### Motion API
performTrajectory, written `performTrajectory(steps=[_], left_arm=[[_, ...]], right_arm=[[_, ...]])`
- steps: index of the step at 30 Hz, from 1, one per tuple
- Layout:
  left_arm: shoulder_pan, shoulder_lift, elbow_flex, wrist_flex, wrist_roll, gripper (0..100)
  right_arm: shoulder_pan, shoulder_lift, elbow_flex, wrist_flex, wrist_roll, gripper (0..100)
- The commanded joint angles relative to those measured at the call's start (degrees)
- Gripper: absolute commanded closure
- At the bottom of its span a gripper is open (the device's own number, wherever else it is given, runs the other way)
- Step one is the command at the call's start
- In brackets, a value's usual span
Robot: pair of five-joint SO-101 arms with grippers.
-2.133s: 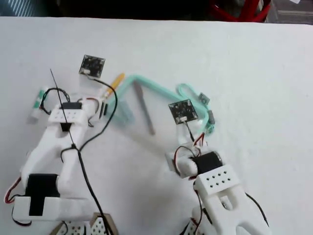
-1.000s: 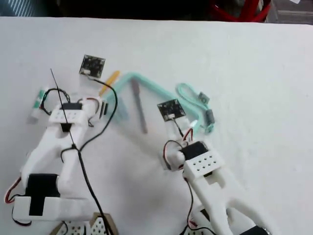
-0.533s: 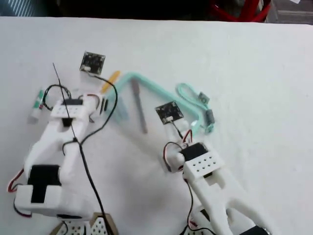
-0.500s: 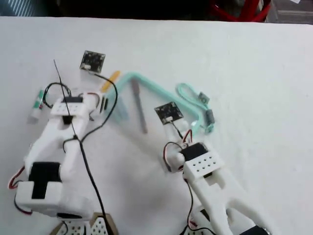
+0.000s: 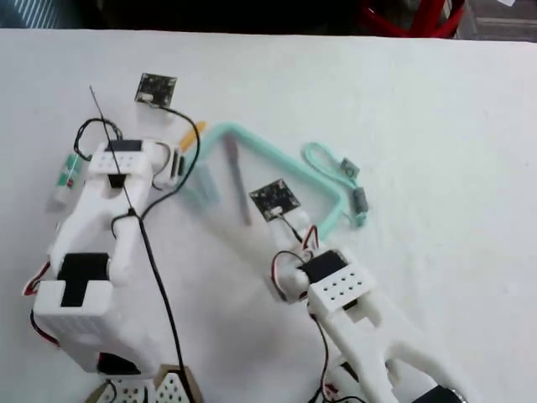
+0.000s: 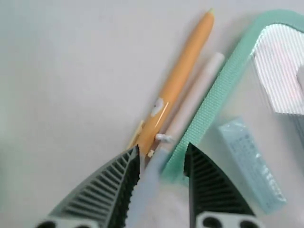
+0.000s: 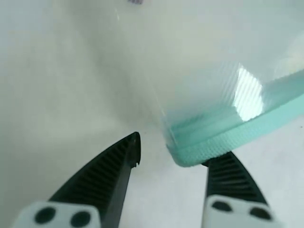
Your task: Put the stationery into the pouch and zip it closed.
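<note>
Your left gripper [image 6: 161,153] is spread over a pale pen [image 6: 148,183], with the orange pen [image 6: 183,80] outside at the pouch's [image 5: 281,153] ten o'clock. Your right gripper [image 7: 175,149] gapes astride its rim. I'd say loading and zipping remain.

The high camera sits well above the table [image 5: 419,101] and looks down on it, the pouch [image 5: 277,154] near mid-frame. The left wrist camera looks from very near at an edge of the pouch [image 6: 213,99] beside the pen [image 6: 180,85]. The right wrist camera hangs close over a pouch corner [image 7: 228,137]. All three share the pouch's green edge.
</note>
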Motion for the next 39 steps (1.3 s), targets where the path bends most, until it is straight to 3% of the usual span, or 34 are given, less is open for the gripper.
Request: performTrajectory(steps=[1, 10, 18, 27, 36, 39], left_arm=[[-0.48, 0.22, -1.05, 0.70, -0.70, 83], [0.66, 0.31, -0.97, 0.79, -1.49, 83], [0.66, 0.31, -0.88, 0.79, -1.41, 83], [0.66, 0.31, -0.88, 0.79, -1.41, 83], [0.66, 0.31, -0.88, 0.79, -1.41, 83], [0.66, 0.31, -0.88, 1.14, -1.41, 83]], right_arm=[[-0.13, -1.63, -0.53, -3.03, 0.53, 79.4], [3.03, -2.15, -0.88, -5.85, 0.53, 79.7], [3.38, -5.41, -3.60, -5.85, 0.62, 97.0], [4.62, -15.25, -3.43, -7.08, 0.62, 97.1], [14.20, -29.58, -3.69, -10.95, 0.70, 97.4], [15.60, -35.12, -3.69, -10.68, 4.66, 97.5]])
